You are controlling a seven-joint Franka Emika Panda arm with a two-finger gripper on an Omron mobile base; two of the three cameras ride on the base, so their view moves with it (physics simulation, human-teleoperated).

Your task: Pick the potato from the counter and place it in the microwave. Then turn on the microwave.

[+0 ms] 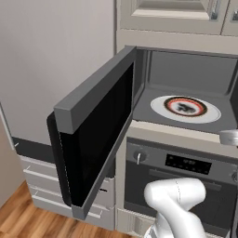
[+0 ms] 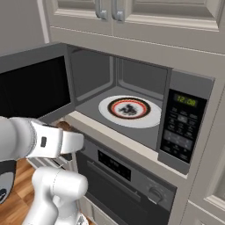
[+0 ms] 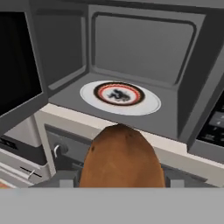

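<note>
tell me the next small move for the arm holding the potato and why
Probably push the end effector forward into the open dark grey microwave and over the white plate with the red-and-black ring. In the hand view the brown rounded potato sits between the fingers, outside the cavity, in front of the pale front ledge, and the black glass door is swung wide open.

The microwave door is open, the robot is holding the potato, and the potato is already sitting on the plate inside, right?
Not quite. The microwave door is open and the gripper holds the potato, but the hand view shows the potato in front of the opening, not yet on the plate, which is bare.
</note>
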